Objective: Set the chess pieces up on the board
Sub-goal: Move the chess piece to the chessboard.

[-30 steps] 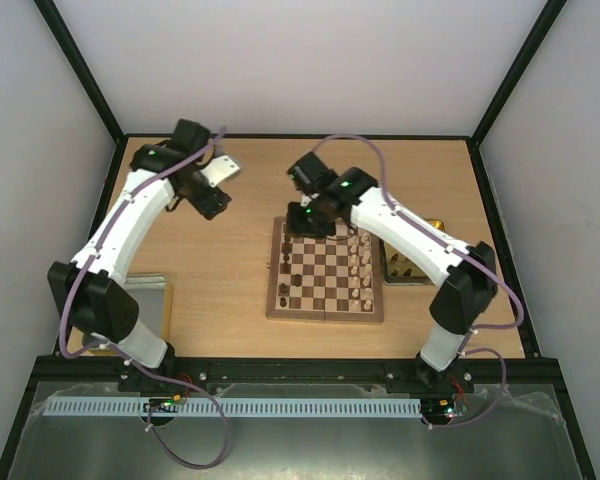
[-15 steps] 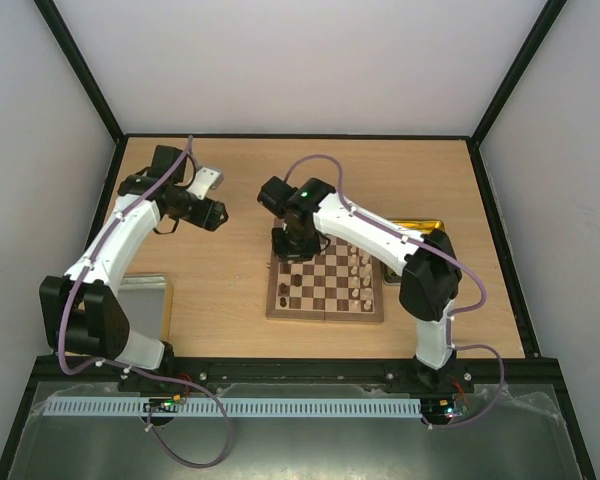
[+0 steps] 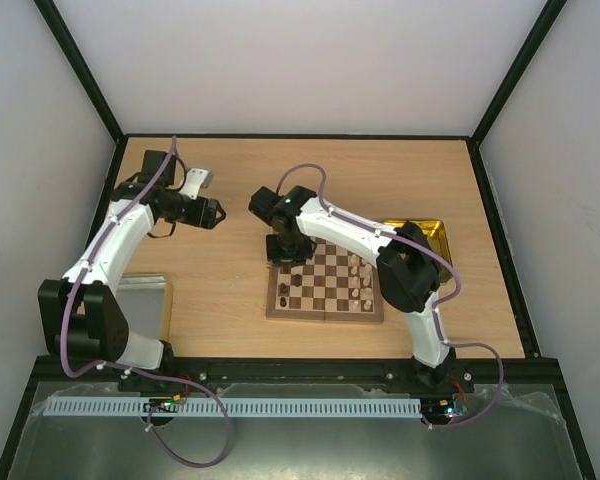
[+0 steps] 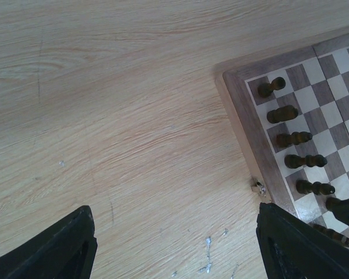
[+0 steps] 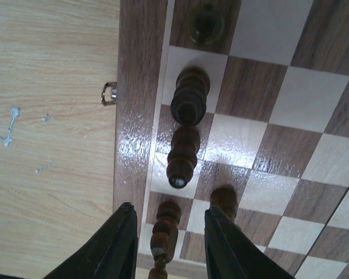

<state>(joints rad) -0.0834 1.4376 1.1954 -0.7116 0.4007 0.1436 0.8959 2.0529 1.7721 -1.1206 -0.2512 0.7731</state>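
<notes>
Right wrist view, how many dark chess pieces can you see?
6 dark chess pieces: five along the board's edge column, the nearest between the right end effector's fingers; one a column inward, partly behind a finger. More may lie outside the frame.

Varnished, glossy wood for the board [image 5: 134, 145]; polished dark turned wood for the chess pieces [image 5: 189, 102]; matt pale wood grain across the surface [image 4: 122, 116]; small shiny metal latch [image 5: 109, 93].

Yellow tray [image 3: 436, 231]; grey tray [image 3: 147, 298]; wooden table [image 3: 225, 290]
</notes>
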